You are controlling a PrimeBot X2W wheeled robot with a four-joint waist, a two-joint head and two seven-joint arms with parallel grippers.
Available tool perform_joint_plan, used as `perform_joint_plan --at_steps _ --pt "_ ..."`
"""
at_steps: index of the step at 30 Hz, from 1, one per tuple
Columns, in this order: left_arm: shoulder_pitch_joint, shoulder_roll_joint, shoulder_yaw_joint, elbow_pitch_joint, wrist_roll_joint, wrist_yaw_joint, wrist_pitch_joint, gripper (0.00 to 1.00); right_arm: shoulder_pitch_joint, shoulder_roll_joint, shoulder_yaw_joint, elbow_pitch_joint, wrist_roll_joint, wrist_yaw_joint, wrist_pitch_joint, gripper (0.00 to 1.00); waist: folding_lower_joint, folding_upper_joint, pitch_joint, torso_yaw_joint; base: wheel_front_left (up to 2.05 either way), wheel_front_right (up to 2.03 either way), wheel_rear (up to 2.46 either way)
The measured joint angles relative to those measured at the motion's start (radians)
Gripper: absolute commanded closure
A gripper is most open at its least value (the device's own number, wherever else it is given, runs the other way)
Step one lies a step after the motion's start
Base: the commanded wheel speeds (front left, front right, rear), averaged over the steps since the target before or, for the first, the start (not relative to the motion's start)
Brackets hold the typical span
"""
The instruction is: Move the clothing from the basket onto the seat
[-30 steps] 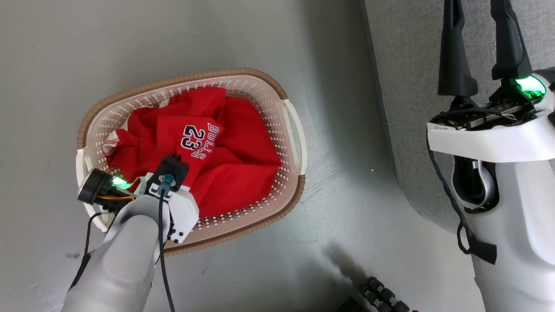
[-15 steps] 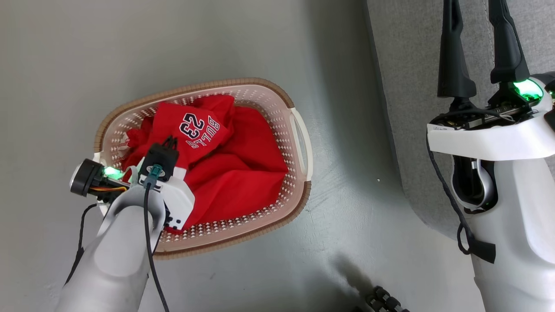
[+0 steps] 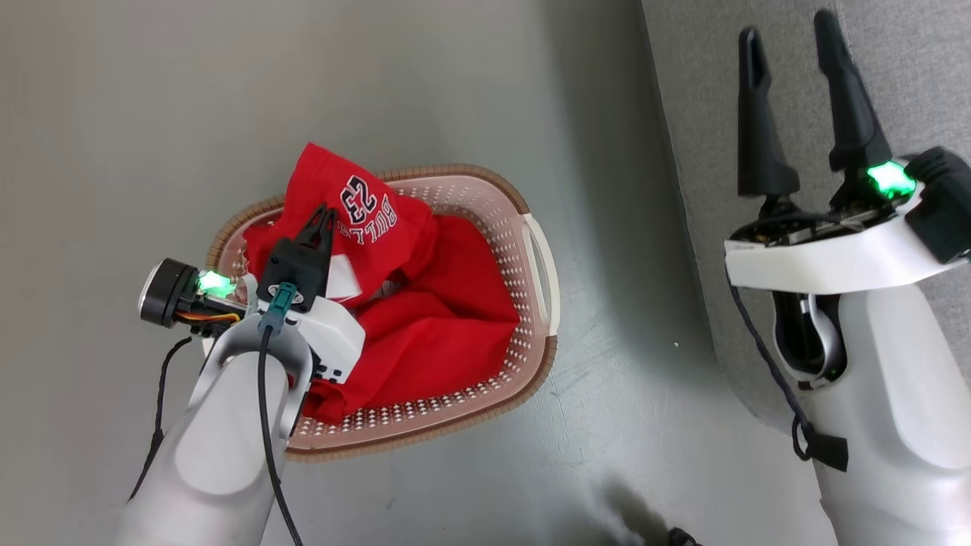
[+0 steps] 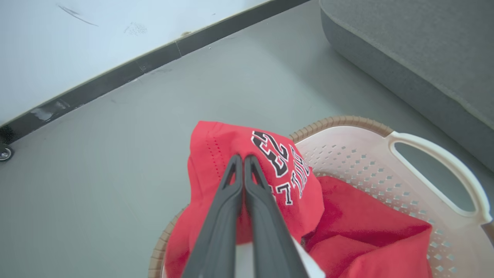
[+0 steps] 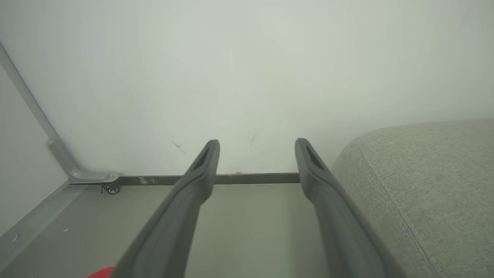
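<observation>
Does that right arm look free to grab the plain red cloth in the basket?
Probably yes. The right gripper is open and empty, and the plain red garment lies uncovered in the half of the basket nearest it.

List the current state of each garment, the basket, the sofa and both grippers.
Bulls 23 jersey, pinched and raised partly above the basket rim.
Plain red garment, lying crumpled inside the basket.
Laundry basket, upright on the floor.
Sofa, beside the basket.
Left gripper, shut on the jersey.
Right gripper, open, holding nothing, over the sofa edge.
</observation>
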Motion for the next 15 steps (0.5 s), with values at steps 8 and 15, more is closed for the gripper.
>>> perform_joint_plan --at_steps 8,15 --pt "0.047 -0.002 -0.001 -0.13 -0.008 0.005 -0.003 1.0 0.01 0.0 0.0 0.042 -0.022 0.0 0.0 0.0 0.0 0.0 -0.049 0.017 0.0 0.0 0.0" --pt "0.088 0.003 -0.007 -0.236 -0.009 0.007 -0.003 1.0 0.044 -0.001 0.0 0.1 -0.052 0.0 0.0 0.0 0.0 0.0 -0.104 0.034 0.0 0.0 0.0"
